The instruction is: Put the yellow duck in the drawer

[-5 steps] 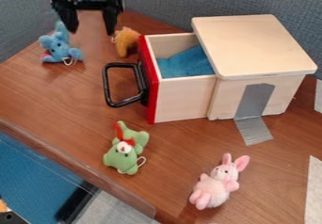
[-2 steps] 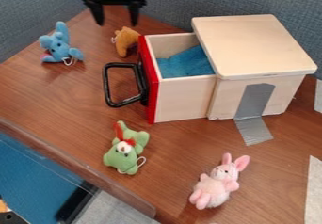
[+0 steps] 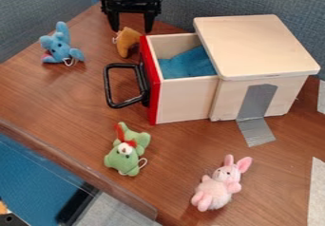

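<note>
Two parted fingers hang near the yellow duck; descending off-centre, one could snag the drawer.

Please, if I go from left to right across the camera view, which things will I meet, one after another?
Blue plush toy → yellow-orange plush toy → blue lining inside the open drawer → grey tape → white strip at the right edge.

Blue-grey, fabric-like partitions meet at far corner of brown wood-grain worktop; blue surface beyond its near-left edge.
</note>
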Action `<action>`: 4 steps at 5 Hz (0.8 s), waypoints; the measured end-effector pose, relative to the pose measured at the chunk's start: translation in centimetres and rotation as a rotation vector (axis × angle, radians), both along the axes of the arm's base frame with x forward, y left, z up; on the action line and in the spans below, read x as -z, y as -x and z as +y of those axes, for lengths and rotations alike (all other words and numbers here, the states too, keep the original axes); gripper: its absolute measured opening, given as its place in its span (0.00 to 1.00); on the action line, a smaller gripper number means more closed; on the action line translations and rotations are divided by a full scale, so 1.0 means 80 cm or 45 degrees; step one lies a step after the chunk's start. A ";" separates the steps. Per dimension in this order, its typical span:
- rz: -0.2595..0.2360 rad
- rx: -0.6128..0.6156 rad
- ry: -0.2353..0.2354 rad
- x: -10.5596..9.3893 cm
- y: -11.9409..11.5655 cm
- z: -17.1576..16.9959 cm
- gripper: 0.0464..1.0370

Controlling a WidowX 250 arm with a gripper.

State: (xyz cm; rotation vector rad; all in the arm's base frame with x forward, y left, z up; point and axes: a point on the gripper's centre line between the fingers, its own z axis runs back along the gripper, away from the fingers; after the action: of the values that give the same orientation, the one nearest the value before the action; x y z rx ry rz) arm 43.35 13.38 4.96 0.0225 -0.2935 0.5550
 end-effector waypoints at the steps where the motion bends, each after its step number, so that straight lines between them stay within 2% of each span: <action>1: 0.037 -0.013 -0.025 0.011 -0.007 0.008 0.96; 2: 0.045 -0.031 -0.053 0.013 -0.006 0.012 0.96; 3: 0.091 -0.055 -0.040 0.037 -0.003 0.012 0.96; 4: 0.072 -0.084 -0.036 0.045 -0.012 0.015 0.96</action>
State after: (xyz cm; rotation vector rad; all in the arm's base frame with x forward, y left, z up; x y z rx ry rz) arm 44.33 14.58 1.32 0.0753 -0.2464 0.6147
